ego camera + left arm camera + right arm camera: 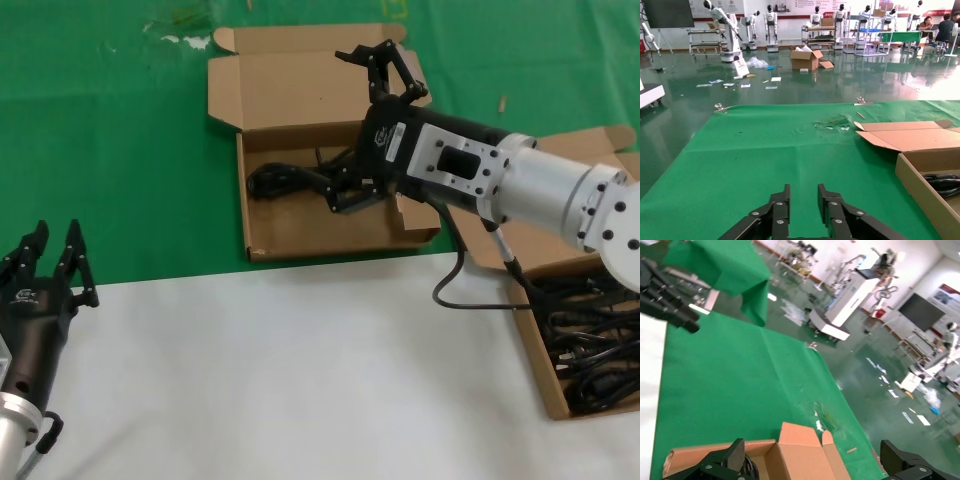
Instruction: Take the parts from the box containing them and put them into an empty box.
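The box with several black power cords [600, 340] stands at the right edge [540, 375]. The other cardboard box [300, 235] stands at centre back, lid [290, 85] open, with one cord [285, 182] lying in it. My right gripper [340, 130] hangs over this box, open wide and empty, its lower finger close beside the cord. In the right wrist view the gripper [815, 460] spans the box lid [805, 450], with the cord [749, 469] beside one finger. My left gripper [50, 260] is parked at the front left, nearly closed; it also shows in the left wrist view [804, 192].
A green cloth [120, 150] covers the back of the table, a white sheet [300, 380] the front. The right arm's black cable [470, 290] loops between the boxes. The left wrist view shows the centre box's wall [922, 192] and its cord [942, 182].
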You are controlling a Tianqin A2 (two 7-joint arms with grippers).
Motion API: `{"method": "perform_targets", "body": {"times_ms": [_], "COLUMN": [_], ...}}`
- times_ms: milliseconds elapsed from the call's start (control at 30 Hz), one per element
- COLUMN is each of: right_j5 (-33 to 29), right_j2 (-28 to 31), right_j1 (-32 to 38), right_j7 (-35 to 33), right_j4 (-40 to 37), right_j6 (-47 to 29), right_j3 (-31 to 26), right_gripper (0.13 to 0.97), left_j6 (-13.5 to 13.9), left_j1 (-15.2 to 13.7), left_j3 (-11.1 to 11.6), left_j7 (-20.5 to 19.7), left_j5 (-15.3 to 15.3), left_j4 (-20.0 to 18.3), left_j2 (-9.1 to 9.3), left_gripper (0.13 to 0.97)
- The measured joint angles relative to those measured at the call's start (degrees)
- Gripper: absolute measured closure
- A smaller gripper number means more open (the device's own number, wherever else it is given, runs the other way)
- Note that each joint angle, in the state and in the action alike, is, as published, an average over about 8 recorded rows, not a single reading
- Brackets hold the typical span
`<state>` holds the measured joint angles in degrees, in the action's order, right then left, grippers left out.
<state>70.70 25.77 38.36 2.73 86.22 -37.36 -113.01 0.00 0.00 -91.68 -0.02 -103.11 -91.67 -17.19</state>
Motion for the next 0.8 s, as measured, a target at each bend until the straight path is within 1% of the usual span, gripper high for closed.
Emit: {"method": "perform_targets", "body": {"times_ms": [133,300,400,433,700,733,800], "right_j5": [1.8,4.2,5.6,6.1,9.9,10.4,11.4], "right_j2": [-0.5,-1.1,-1.5,-1.6,-2.6,-2.8,-3.0], "right_j1": [-2.2,-5.0,-6.7,-7.2,-11.8,-12.3,-13.5], "right_j7": [-0.2,-0.4,-0.5,-0.5,-0.8,-0.9,-1.0], "right_j4": [0.3,0.7,0.9,1.0,1.7,1.8,1.9], "right_j6": [2.1,4.9,6.5,7.1,11.4,12.0,13.1], "right_j3": [1.2,2.8,3.7,4.0,6.5,6.9,7.5], "right_gripper": [0.183,0.139,0.136,0.135,0.129,0.129,0.129], "left_j6": [0.0,0.0,0.0,0.0,0.0,0.0,0.0], "left_j1": [0.0,0.0,0.0,0.0,0.0,0.0,0.0], "left_j3": [0.0,0.0,0.0,0.0,0.0,0.0,0.0], "left_j7": [0.0,0.0,0.0,0.0,0.0,0.0,0.0], "left_j5": [0.0,0.0,0.0,0.0,0.0,0.0,0.0], "left_j4": [0.0,0.0,0.0,0.0,0.0,0.0,0.0], "left_j2": [0.00,0.00,0.00,0.00,0.00,0.00,0.00], "left_gripper": [0.854,0.761,0.704,0.704,0.492,0.492,0.446]}}
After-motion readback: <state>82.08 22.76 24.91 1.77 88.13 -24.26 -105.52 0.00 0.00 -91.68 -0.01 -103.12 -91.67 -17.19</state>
